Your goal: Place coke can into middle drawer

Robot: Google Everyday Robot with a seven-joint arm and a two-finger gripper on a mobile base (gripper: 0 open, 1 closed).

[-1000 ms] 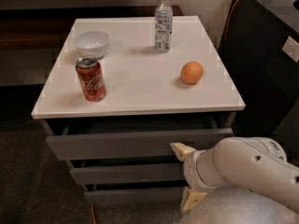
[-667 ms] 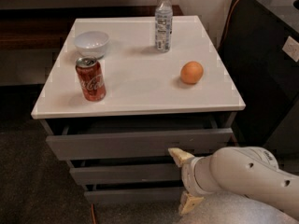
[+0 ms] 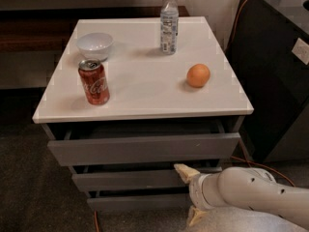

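Note:
The red coke can [image 3: 94,81] stands upright near the front left of the white cabinet top [image 3: 145,91]. Below it, the middle drawer [image 3: 125,181] is the second of three grey fronts and looks pushed in, or very nearly so. My gripper [image 3: 183,195] hangs in front of the drawers at the lower right, open, with nothing between its two tan fingers. The upper fingertip [image 3: 179,168] is level with the middle drawer's top edge. The white forearm [image 3: 251,192] reaches in from the right.
A white bowl [image 3: 95,45] sits behind the can, a clear water bottle [image 3: 168,23] at the back, and an orange [image 3: 198,75] to the right. The top drawer [image 3: 145,148] is pulled out slightly. A dark cabinet [image 3: 280,71] stands to the right.
The arm and gripper have moved down across the drawer fronts. The can and the other things on top have not moved.

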